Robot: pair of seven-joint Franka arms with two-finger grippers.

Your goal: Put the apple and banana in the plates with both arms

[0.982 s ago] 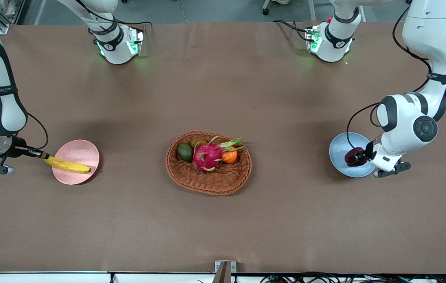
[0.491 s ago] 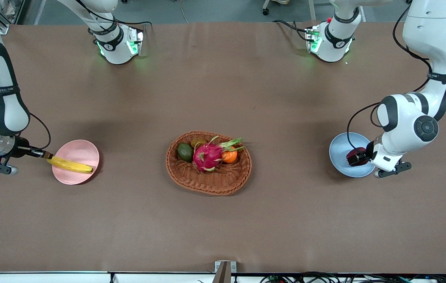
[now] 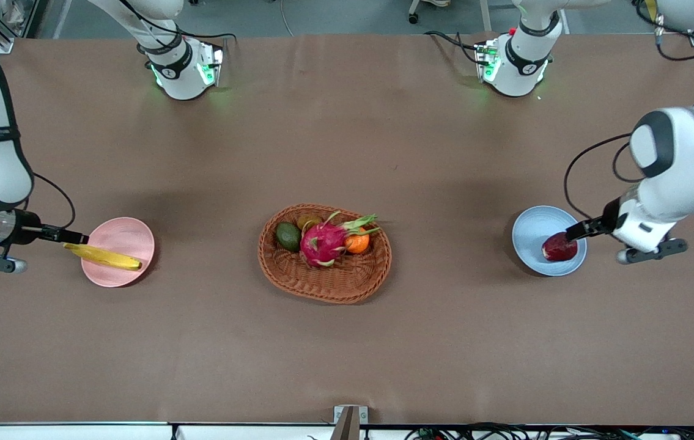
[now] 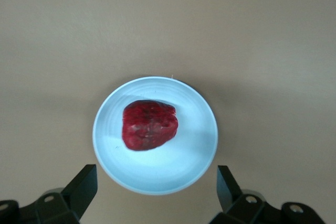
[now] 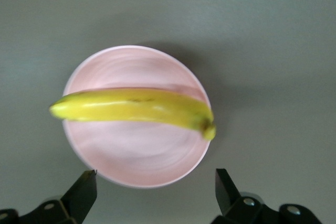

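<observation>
— At the table's near middle, what lies before you?

— A wicker basket (image 3: 324, 253) holding a dragon fruit (image 3: 323, 241), an orange (image 3: 357, 243) and an avocado (image 3: 288, 236), midway between my two plates.

— And your right arm's end?

— The banana (image 3: 103, 256) lies across the pink plate (image 3: 129, 235), one tip past the rim. My right gripper (image 5: 153, 195) hangs above that plate, fingers (image 5: 83, 192) spread wide, holding nothing.

— Your left arm's end?

— The apple (image 3: 559, 247) sits in the blue plate (image 3: 530, 231), a little off centre. My left gripper (image 4: 155, 190) hovers over that plate, fingers (image 4: 83, 184) parted and clear of the fruit.

— Farther up the table?

— My two bases (image 3: 183, 73) glow green at the table's edge.
</observation>
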